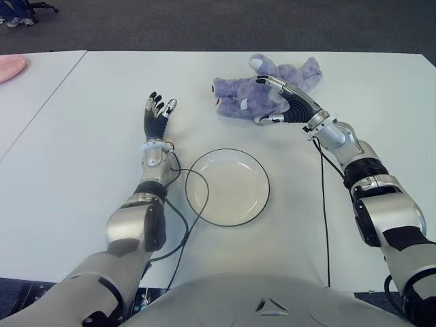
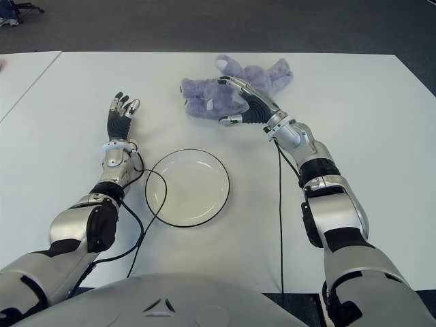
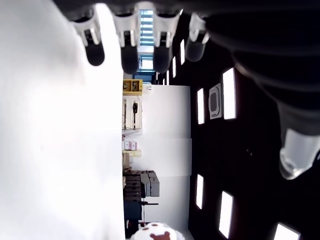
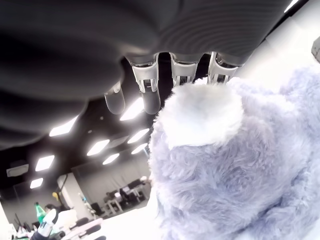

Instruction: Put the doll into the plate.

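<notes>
1. One empty plate [image 1: 227, 187] sits nearest the robot; left hand [image 1: 156, 117] shows beside it on the left, fingers spread, holding nothing.
2. Farther out, right hand [image 1: 276, 101] lies spread over the doll [image 1: 245, 95], not yet clamped; fingers should wrap the body before lifting.
3. Doll's far side stays hidden.

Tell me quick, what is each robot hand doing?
Left hand: open, holding nothing, left of the plate.
Right hand: open, fingers spread over the purple doll, not gripping it yet.
</notes>
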Controlling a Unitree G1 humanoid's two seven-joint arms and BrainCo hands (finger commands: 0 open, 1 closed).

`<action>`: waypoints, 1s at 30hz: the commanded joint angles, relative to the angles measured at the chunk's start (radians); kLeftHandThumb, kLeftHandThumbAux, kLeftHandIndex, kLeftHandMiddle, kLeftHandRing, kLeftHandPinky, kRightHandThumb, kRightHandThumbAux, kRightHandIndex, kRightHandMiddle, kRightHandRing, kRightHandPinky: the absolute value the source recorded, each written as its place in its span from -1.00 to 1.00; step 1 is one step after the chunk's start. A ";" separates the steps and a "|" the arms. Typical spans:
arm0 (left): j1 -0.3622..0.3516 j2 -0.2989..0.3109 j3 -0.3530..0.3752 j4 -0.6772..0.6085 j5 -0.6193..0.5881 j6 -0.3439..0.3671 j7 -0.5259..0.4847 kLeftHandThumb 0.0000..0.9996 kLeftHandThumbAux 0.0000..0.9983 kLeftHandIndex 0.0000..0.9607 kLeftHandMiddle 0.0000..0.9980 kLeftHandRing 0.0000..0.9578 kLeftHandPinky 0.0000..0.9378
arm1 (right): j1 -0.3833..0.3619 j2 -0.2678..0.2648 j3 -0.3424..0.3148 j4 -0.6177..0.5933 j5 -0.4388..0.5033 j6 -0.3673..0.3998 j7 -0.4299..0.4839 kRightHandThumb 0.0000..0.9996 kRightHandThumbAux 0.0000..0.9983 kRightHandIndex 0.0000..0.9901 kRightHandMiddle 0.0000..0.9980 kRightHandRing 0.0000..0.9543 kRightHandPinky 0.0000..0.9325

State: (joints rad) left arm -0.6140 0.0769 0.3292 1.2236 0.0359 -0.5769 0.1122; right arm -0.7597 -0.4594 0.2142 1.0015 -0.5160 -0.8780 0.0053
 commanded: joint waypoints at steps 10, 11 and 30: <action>0.174 -0.092 -0.013 0.134 0.003 0.157 0.017 -1.00 0.05 -0.93 -0.78 -0.77 -0.78 | -0.060 0.008 0.085 0.176 -0.077 0.076 -0.152 -0.97 -0.20 -1.00 -1.00 -1.00 -1.00; 0.174 -0.092 -0.013 0.134 0.003 0.156 0.017 -1.00 0.05 -0.93 -0.78 -0.77 -0.78 | -0.067 0.010 0.089 0.186 -0.082 0.084 -0.170 -0.97 -0.19 -1.00 -1.00 -1.00 -1.00; 0.179 -0.092 -0.025 0.133 0.011 0.145 0.027 -1.00 0.05 -0.95 -0.78 -0.78 -0.81 | -0.136 0.006 0.100 0.198 -0.063 0.065 -0.279 -1.00 -0.11 -0.94 -1.00 -1.00 -1.00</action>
State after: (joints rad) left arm -0.6154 0.0731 0.3197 1.2236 0.0391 -0.5752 0.1230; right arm -0.8879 -0.4527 0.3042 1.1940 -0.5692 -0.8081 -0.2558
